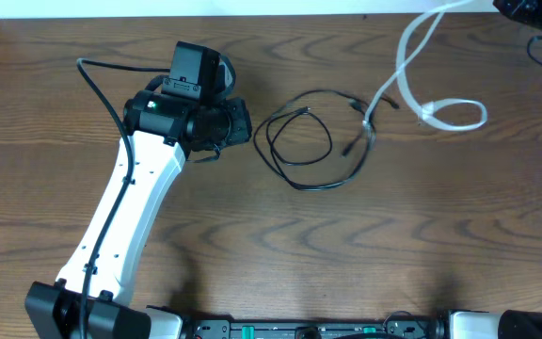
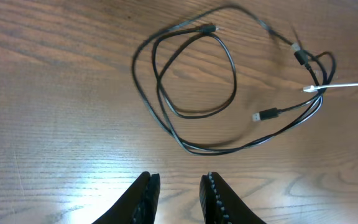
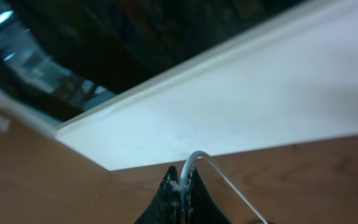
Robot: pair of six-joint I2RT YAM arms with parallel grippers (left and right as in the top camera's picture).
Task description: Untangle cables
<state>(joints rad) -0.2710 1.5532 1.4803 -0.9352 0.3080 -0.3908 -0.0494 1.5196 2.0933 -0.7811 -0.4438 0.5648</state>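
Note:
Two thin black cables (image 1: 304, 141) lie in tangled loops on the wooden table, right of my left gripper (image 1: 246, 122). In the left wrist view the black cables (image 2: 191, 93) lie ahead of my left gripper (image 2: 179, 177), which is open with nothing between its fingers. A white cable (image 1: 454, 104) runs from the top right corner down to a loop and on to the black tangle. Its thin end (image 2: 353, 83) meets the black plugs. My right gripper (image 3: 182, 180) is shut on the white cable (image 3: 197, 154), lifted near the table's far edge.
The left arm's white link (image 1: 120, 217) stretches from the front left corner toward the table's middle. A white wall or board (image 3: 260, 93) borders the far edge of the table. The right arm shows only at the top right and bottom right corners.

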